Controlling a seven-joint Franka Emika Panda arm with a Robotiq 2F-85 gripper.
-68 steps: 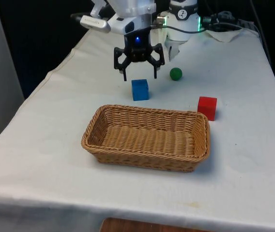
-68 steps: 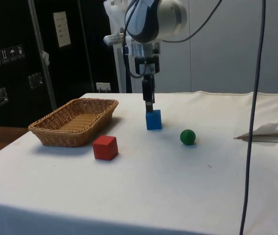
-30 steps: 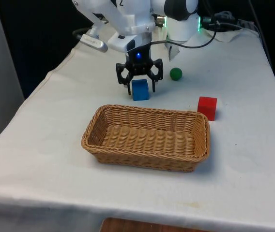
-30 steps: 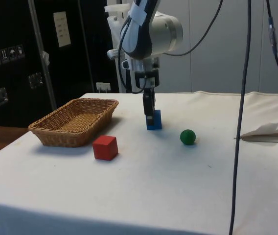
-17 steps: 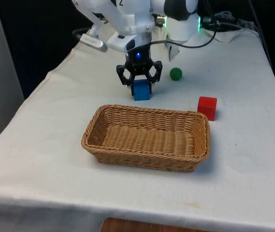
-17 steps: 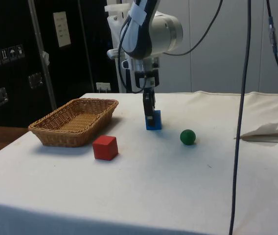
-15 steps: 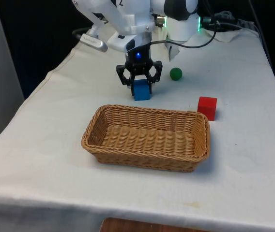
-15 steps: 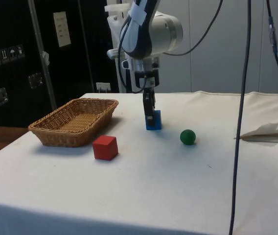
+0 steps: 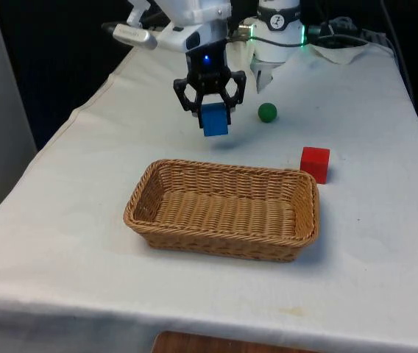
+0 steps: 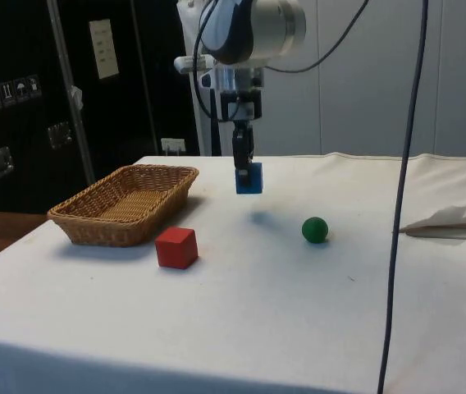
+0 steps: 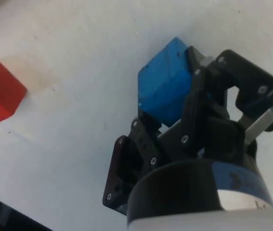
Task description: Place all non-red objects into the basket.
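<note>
My gripper (image 9: 214,118) is shut on the blue cube (image 9: 214,120) and holds it in the air above the cloth, beyond the basket's far rim. From the side, the blue cube (image 10: 248,178) hangs clear of the table with its shadow below, gripper (image 10: 247,174) above it. In the wrist view the blue cube (image 11: 164,85) sits clamped between the black fingers. The wicker basket (image 9: 157,218) holds nothing. A green ball (image 9: 267,112) lies on the cloth toward the front view's right of the gripper. A red cube (image 9: 315,163) rests by the basket's far right corner.
Crumpled white paper (image 10: 454,220) lies on the cloth at the far end, near the robot's base. Cables (image 10: 404,164) hang down at the side view's right. The table's edges drop off on both sides of the basket.
The fingers closed on the blue cube where it sat on the cloth, then the arm lifted it straight up off the table. The ball, red cube and basket stayed put.
</note>
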